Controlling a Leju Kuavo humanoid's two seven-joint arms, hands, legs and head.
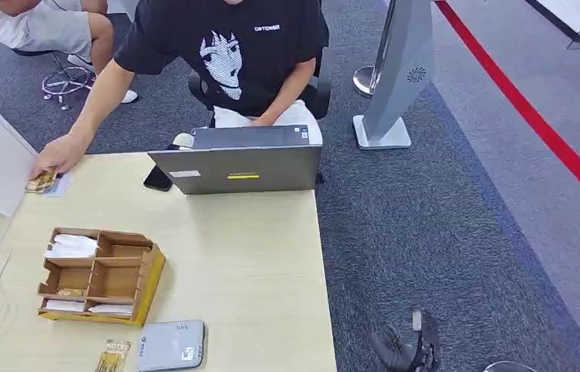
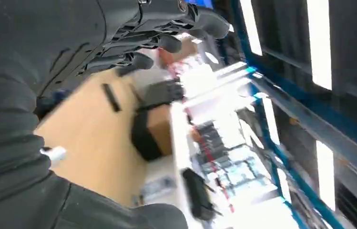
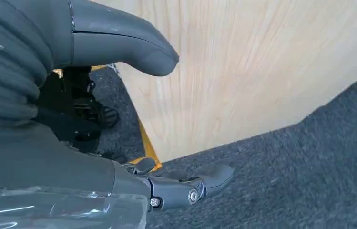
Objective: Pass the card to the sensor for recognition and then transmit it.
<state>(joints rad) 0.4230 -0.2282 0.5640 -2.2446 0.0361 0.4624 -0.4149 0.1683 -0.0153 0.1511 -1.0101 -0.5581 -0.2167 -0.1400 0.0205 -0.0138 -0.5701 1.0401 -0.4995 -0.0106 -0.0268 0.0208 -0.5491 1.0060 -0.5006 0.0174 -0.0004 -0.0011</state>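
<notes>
organizer [image 1: 101,275] left on table [image 1: 255,256] | sensor [image 1: 170,346] near edge before it | laptop [image 1: 240,159] behind

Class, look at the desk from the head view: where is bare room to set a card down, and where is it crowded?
Bare wood lies between the laptop, the cardboard organizer and the table's right edge. It is crowded near the front edge, around the grey sensor and card, and at the far left, where a person's hand rests.

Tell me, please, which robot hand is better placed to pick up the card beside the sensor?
Probably the left robot hand, which is empty. The card lies on the table's left part, left of the sensor. The right robot hand hangs over the carpet beyond the table's right edge.
</notes>
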